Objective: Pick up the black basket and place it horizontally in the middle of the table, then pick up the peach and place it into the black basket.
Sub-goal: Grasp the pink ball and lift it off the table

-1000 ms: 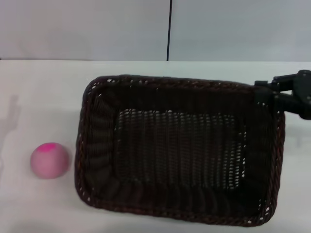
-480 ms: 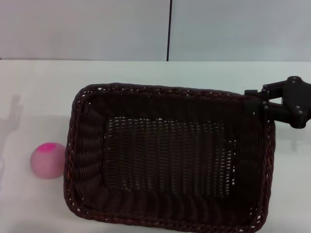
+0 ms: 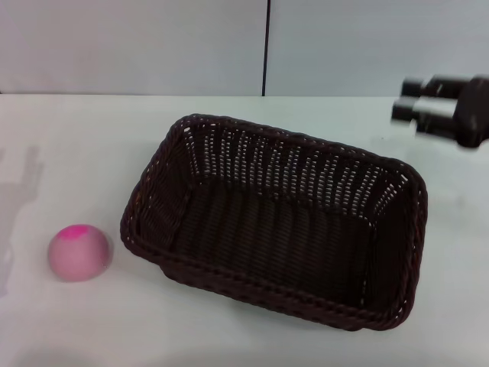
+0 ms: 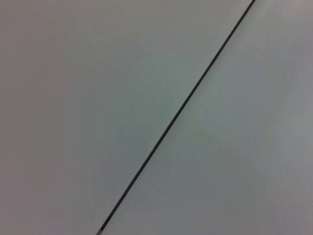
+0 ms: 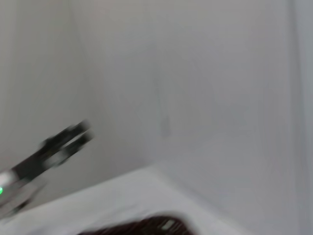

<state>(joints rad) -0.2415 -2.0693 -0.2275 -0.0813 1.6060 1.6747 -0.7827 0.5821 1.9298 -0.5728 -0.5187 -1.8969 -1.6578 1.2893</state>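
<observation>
The black basket [image 3: 279, 245] rests on the white table [image 3: 76, 145] near the middle, its long side running left-right and turned slightly askew. Its rim also shows in the right wrist view [image 5: 146, 227]. The peach [image 3: 78, 252] lies on the table to the basket's left, apart from it. My right gripper [image 3: 403, 99] is open and empty, raised above and beyond the basket's far right corner. My left gripper [image 5: 66, 139] shows only as a blurred shape far off in the right wrist view, raised off the table.
A grey wall with a vertical black seam [image 3: 266, 46] stands behind the table. The left wrist view shows only that wall and seam [image 4: 176, 115]. A faint arm shadow [image 3: 19, 191] falls on the table at the far left.
The basket was held up by my right gripper at its right rim. It now rests on the table, and the right gripper has let go and moved away.
</observation>
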